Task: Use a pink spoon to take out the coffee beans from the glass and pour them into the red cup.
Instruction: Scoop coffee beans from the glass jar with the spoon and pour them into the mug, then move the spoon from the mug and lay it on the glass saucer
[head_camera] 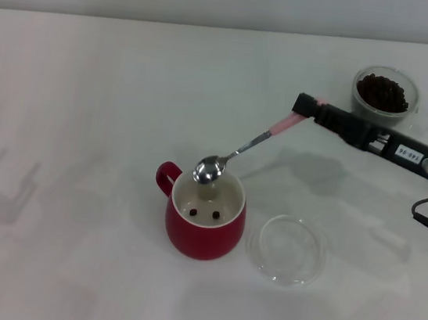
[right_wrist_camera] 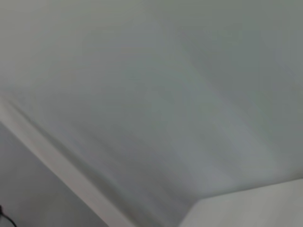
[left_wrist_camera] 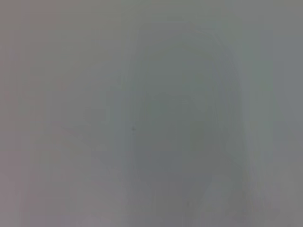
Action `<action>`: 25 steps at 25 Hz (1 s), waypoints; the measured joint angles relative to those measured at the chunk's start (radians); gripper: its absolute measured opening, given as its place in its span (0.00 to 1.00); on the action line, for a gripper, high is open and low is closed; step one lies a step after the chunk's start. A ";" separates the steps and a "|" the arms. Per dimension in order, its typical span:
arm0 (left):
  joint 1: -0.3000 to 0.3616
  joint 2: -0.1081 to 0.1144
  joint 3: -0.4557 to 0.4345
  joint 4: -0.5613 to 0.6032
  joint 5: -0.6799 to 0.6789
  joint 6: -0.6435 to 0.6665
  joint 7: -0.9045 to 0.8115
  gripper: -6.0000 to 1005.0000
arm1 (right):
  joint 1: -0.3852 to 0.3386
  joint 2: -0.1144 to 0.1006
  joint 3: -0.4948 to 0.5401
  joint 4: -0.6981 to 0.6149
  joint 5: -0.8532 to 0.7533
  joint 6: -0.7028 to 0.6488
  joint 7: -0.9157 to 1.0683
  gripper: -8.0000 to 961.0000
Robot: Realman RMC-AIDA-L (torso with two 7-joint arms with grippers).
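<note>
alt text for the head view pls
The right gripper holds the pink spoon by its handle, its bowl over the rim of the red cup, which has two coffee beans inside. The glass of beans stands behind.

spoon (head_camera: 234, 156) over cup (head_camera: 204, 223), dish (head_camera: 290, 250) right, glass (head_camera: 386, 94) behind
</note>
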 joint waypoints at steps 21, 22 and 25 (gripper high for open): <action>-0.029 0.000 -0.009 0.074 -0.010 0.008 0.000 0.56 | -0.126 -0.087 0.062 0.065 0.069 0.038 0.163 0.17; -0.031 0.000 -0.010 0.073 -0.010 0.009 0.000 0.56 | -0.127 -0.090 0.062 0.065 0.055 0.037 0.147 0.17; -0.038 0.000 -0.010 0.074 -0.011 0.010 0.000 0.56 | -0.132 -0.095 0.062 0.065 0.019 0.036 0.101 0.17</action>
